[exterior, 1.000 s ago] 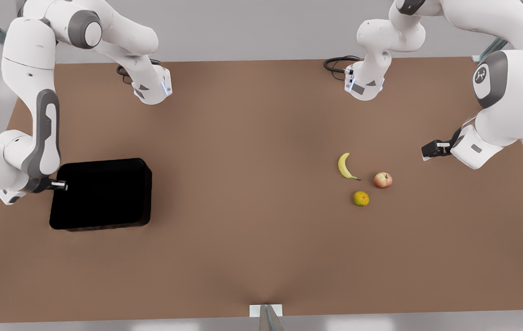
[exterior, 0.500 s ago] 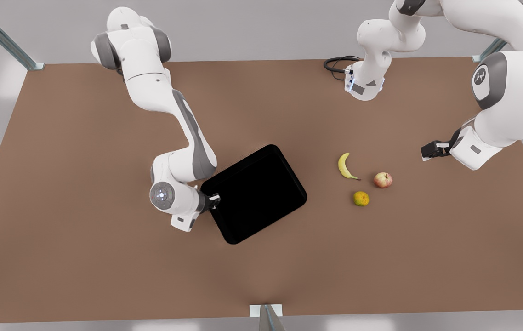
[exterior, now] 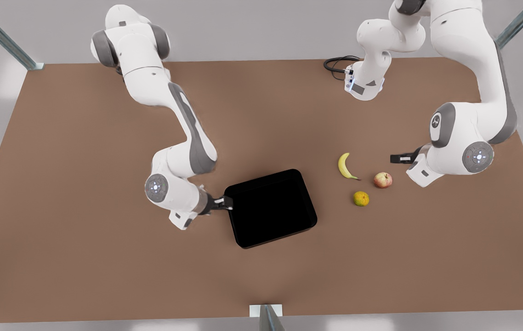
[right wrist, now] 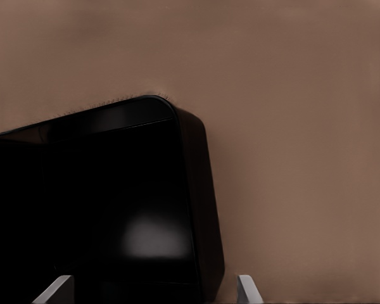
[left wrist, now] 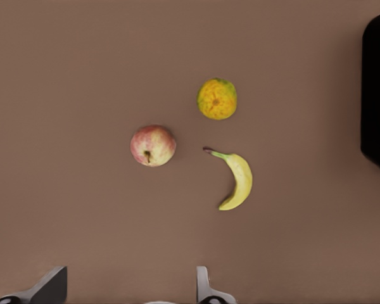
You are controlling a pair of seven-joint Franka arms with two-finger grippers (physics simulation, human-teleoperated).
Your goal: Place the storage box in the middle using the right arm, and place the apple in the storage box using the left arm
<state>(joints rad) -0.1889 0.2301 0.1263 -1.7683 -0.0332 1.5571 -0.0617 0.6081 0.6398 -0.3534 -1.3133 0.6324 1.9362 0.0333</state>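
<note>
We see the brown table first, then the storage box, which sits near the table's centre, slightly turned, because the middle is where the task wants it and where both arms can reach. The right arm, on the front view's left, stretches down to the box's near wall, and the right gripper sits at that rim; in the right wrist view its fingertips stand apart, one inside the wall and one outside, so we judge it is spread around the rim rather than pinching it. The left arm hangs over the fruit on the front view's right, and the left gripper hovers near the apple with its fingers spread wide and holding nothing, likely lining up for a pick. The banana and the orange-green citrus lie just beside the apple, apart from it, leaving room for the fingers.
</note>
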